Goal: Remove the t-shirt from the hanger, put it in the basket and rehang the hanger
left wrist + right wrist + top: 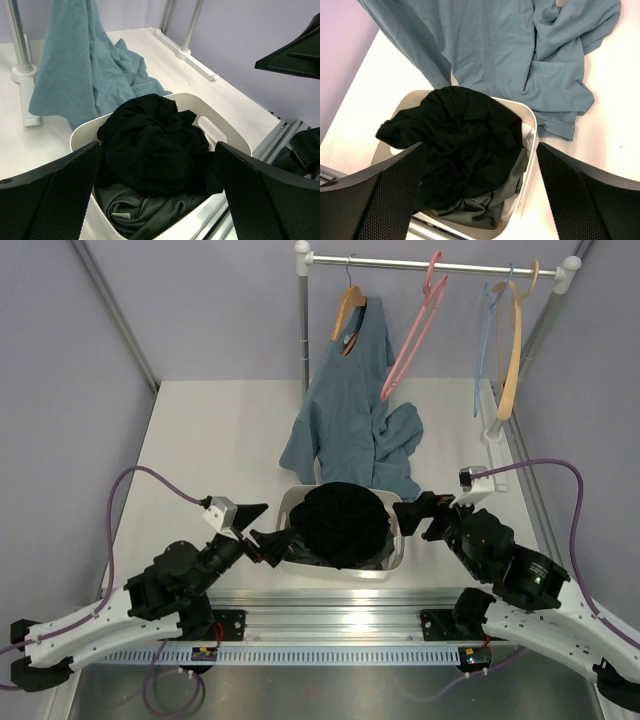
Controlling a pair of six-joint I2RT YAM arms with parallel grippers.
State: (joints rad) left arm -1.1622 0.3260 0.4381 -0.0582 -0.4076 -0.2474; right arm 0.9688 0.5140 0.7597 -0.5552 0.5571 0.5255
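T-shirt (343, 523) lies bunched in the basket (395, 562), centre frame; hanger (415, 335) hangs bare, upper right. Left gripper (268, 527) and right gripper (422, 518) gape wide, empty. Best to back off high so no finger snags cloth.

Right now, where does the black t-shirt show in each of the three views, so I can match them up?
Top external: the black t-shirt lies bunched in the white bin, low centre.
Left wrist: centre, heaped in the bin over dark grey clothes.
Right wrist: centre-left, filling the bin.
Shared landmark: the blue-grey shirt draped just beyond the bin.
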